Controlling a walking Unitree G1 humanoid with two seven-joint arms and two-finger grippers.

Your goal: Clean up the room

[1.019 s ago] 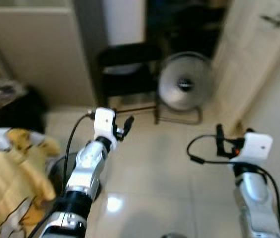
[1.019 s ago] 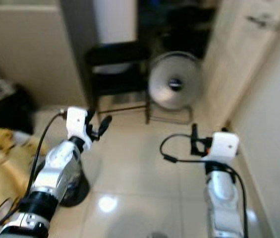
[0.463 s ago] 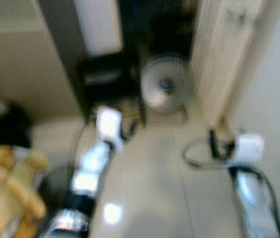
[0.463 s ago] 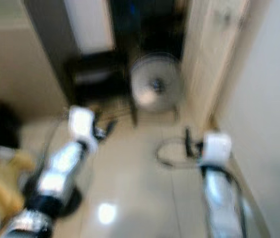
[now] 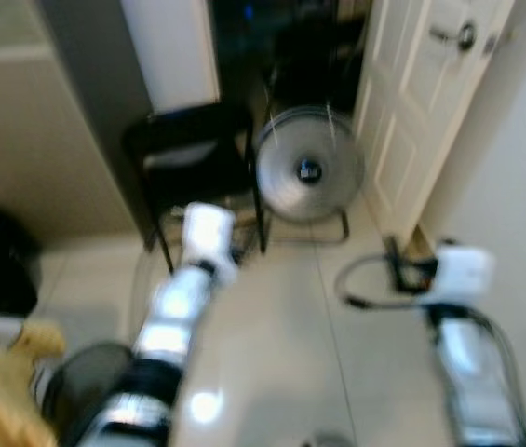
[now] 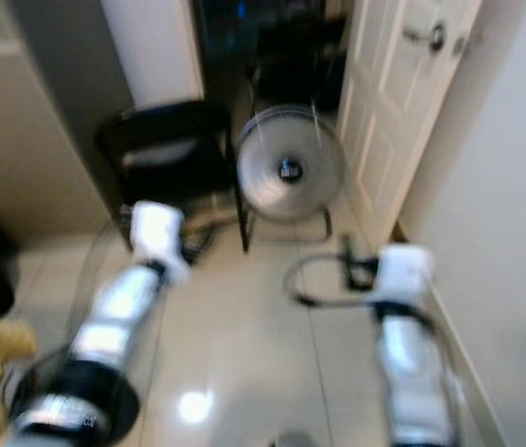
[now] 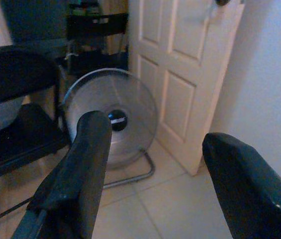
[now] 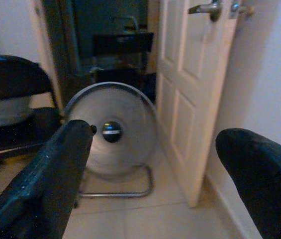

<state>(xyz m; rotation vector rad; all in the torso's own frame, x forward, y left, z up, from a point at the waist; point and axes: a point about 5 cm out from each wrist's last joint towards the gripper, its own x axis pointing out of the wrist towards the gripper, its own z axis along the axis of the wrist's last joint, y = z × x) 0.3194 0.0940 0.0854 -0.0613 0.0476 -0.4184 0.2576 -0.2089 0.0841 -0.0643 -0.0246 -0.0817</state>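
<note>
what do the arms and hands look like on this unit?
Both arms are silver metal segments with black joint collars. Each wrist carries a white boxy module: left arm, right arm. A black cable loops out beside the right wrist. Each hand has two long, rounded, matte black fingers: left hand, right hand. No markings readable; head views are blurred.

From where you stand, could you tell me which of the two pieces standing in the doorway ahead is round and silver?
The round silver floor fan, standing beside the white panelled door; the black folding chair on its other side is dark and angular.
</note>
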